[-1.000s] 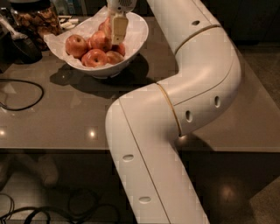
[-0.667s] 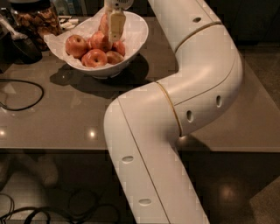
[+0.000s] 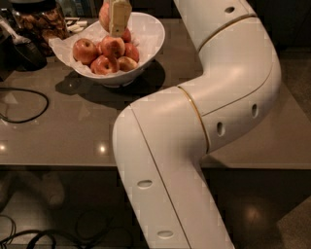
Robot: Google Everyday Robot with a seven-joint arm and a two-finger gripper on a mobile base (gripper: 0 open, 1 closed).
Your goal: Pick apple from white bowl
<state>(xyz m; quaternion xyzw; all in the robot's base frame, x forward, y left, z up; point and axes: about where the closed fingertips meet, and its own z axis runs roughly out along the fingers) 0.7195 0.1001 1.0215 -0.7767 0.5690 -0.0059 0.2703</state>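
The white bowl [image 3: 154,35] stands at the back of the table, lined with crinkled white paper, with several red-orange apples [image 3: 112,47] in it. My gripper [image 3: 111,24] is at the top edge, just above the bowl's middle. It is shut on one red-orange apple [image 3: 103,14], held clear above the others. One cream finger [image 3: 120,17] shows in front of the apple; the other finger is hidden behind it. The top of the held apple is cut off by the frame edge.
A glass jar of brown snacks [image 3: 41,22] stands left of the bowl, beside a dark object [image 3: 22,51]. A black cable [image 3: 26,104] loops on the grey table [image 3: 73,136] at left. My white arm [image 3: 209,112] fills the right and centre.
My gripper has risen from among the apples in the bowl, lifting one apple up with it. The bowl and the other apples have stayed put.
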